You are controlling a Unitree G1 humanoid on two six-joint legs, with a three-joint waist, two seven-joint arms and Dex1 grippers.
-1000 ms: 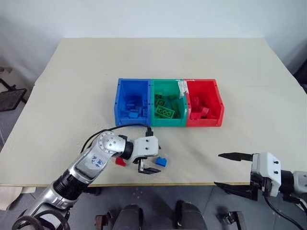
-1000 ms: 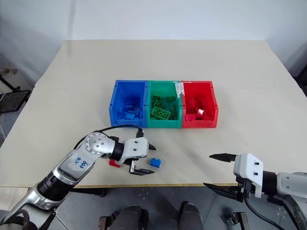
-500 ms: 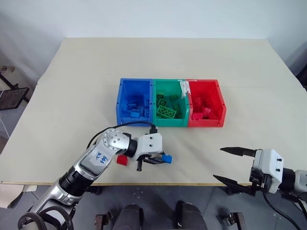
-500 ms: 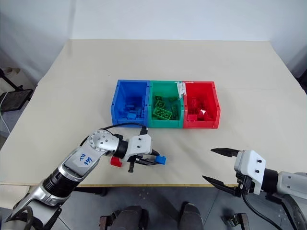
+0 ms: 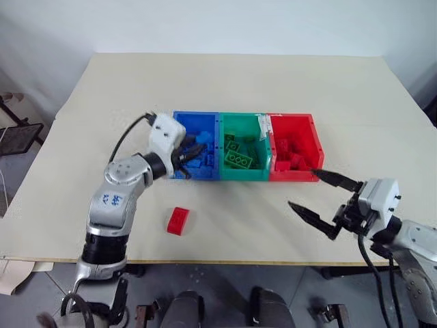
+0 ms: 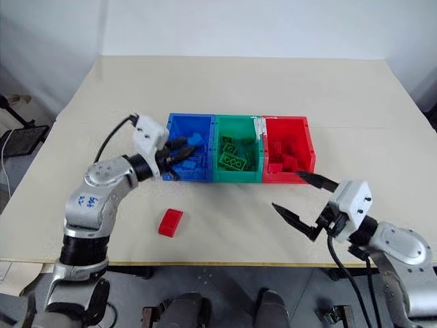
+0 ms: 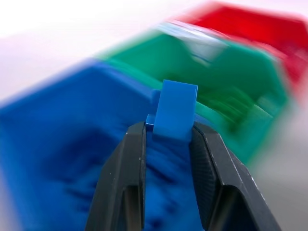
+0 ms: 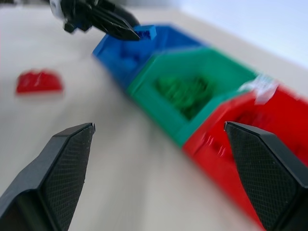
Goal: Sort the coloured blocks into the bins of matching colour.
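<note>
My left gripper [image 6: 184, 148] is shut on a small blue block [image 7: 175, 110] and holds it over the right half of the blue bin [image 5: 179, 119]. The green bin [image 5: 242, 176] and the red bin [image 5: 293, 117] join it in a row to the right, and each bin holds several blocks of its own colour. A red block [image 5: 178, 221] lies on the table in front of the blue bin. My right gripper [image 5: 307, 189] hangs open and empty just in front of the red bin's near right corner.
The bins stand in the middle of a beige table [image 5: 239, 82]. The table's front edge [image 5: 225, 262] runs in front of the red block and under my right arm.
My left gripper shut on the blue block near the table's front edge, lifted it and carried it back to the blue bin. My right gripper rose and moved in towards the red bin.
</note>
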